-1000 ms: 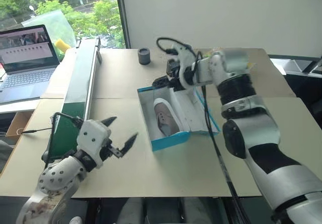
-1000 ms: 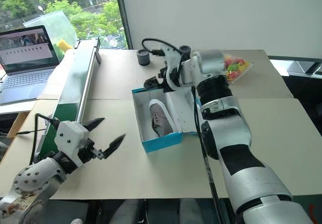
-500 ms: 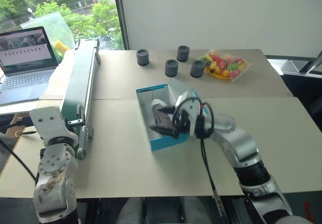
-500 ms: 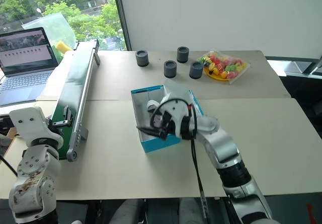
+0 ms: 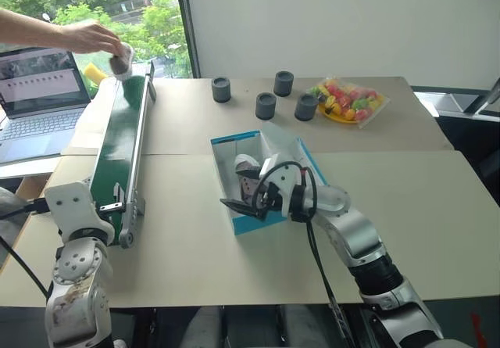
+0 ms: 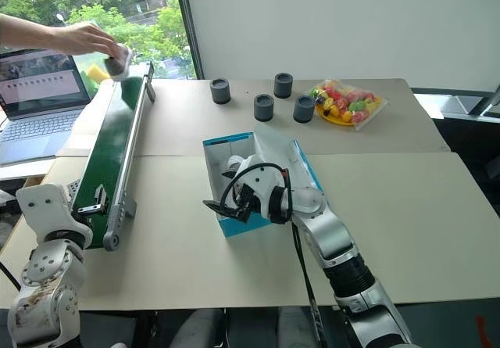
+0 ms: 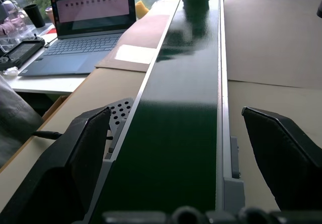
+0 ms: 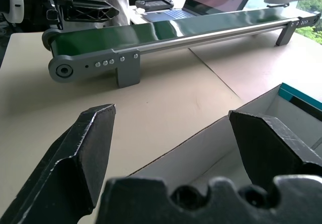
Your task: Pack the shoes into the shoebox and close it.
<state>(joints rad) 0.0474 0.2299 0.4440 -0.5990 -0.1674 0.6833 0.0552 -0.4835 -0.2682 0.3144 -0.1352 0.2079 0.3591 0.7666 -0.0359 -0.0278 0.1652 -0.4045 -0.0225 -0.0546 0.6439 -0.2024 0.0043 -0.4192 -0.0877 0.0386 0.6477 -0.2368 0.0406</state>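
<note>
The shoebox (image 5: pixel 262 180) stands open near the middle of the desk (image 5: pixel 406 207), teal outside and white inside, and one of the shoes (image 5: pixel 248 182) already lies in it, toe away from the robot. The second shoe (image 5: pixel 119 60) is at the far end of the green conveyor belt (image 5: pixel 117 141), where a person's hand (image 5: pixel 90 35) rests on it. The right gripper (image 5: pixel 238 204) hangs over the near wall of the box with its jaws wide and nothing between them; the left gripper (image 7: pixel 181 148) points along the near end of the belt, its jaws also wide and empty. I think the shoe is light but not small, with a soft upper that gives under pressure and a thick white sole that is firm. So the better place to take it is probably across the middle, sole and upper together, or by the stiff heel, not by the soft toe, which may fold. The cardboard box is light too and may slide on the desk when a shoe is pushed in, and its thin walls bend easily.
</note>
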